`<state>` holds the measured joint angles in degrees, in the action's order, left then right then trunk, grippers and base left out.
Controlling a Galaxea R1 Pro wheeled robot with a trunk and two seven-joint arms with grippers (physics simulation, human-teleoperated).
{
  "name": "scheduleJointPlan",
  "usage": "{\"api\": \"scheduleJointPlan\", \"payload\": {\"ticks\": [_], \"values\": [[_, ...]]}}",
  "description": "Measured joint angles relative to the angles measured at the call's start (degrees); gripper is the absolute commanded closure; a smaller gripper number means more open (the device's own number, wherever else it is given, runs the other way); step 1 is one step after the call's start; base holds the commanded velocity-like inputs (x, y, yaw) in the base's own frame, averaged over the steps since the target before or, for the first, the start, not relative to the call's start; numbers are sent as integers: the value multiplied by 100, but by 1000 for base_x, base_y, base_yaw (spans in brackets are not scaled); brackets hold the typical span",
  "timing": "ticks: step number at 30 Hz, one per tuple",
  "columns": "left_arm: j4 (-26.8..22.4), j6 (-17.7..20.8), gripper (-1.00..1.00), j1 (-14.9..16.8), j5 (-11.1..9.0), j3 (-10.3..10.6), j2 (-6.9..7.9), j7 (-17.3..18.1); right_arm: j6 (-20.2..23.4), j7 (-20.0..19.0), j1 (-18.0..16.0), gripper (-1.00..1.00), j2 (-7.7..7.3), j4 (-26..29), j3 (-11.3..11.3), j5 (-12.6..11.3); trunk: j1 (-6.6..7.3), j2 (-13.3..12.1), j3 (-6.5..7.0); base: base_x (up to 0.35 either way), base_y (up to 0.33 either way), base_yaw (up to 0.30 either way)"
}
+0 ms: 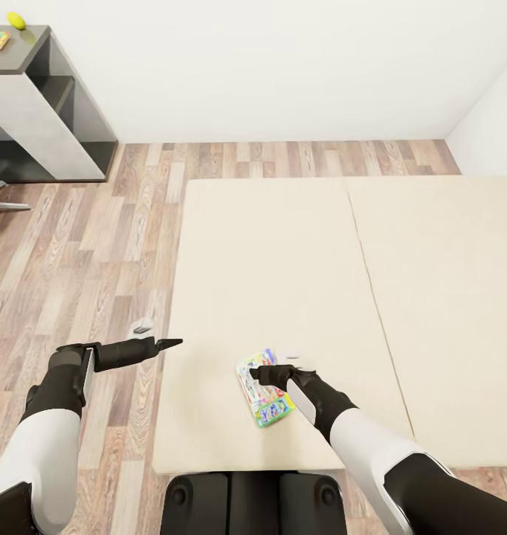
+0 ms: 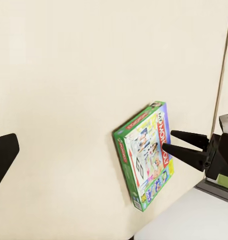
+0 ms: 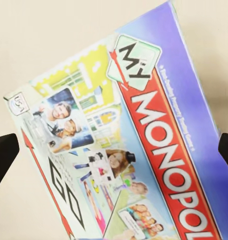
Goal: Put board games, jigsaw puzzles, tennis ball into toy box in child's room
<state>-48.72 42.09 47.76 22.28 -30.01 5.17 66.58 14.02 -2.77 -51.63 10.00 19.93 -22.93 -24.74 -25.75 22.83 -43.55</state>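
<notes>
Our right gripper (image 1: 262, 369) hangs spread over the board game (image 1: 265, 388) on the bed (image 1: 298, 260). We should straddle the box edges squarely before closing, I'd say.

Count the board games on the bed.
1: the Monopoly box lies near the bed's front edge, under the right gripper. The task names two there, so another may lie out of frame.

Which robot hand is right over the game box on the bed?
The right gripper. It hangs open above the colourful board game on the bed, while the left gripper points at bare mattress beside it.
</notes>
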Motion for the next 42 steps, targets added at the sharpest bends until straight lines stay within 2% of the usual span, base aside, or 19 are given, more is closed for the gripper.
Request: {"api": "scheduleJointPlan", "payload": {"ticks": [17, 25, 42], "values": [[0, 0, -100, 0, 0, 0, -2, 0, 17, 0, 0, -100, 0, 1, -1, -2, 0, 0, 0, 0, 4, 0], [2, -1, -100, 0, 7, 0, -2, -1, 288, 219, -3, -100, 0, 84, -3, -84, 1, 2, 0, 0, 0, 0], [1, -9, -100, 0, 8, 1, -4, -8, 436, 268, -3, -100, 0, 94, 8, -53, 3, 4, 1, 0, 0, 0]]}}
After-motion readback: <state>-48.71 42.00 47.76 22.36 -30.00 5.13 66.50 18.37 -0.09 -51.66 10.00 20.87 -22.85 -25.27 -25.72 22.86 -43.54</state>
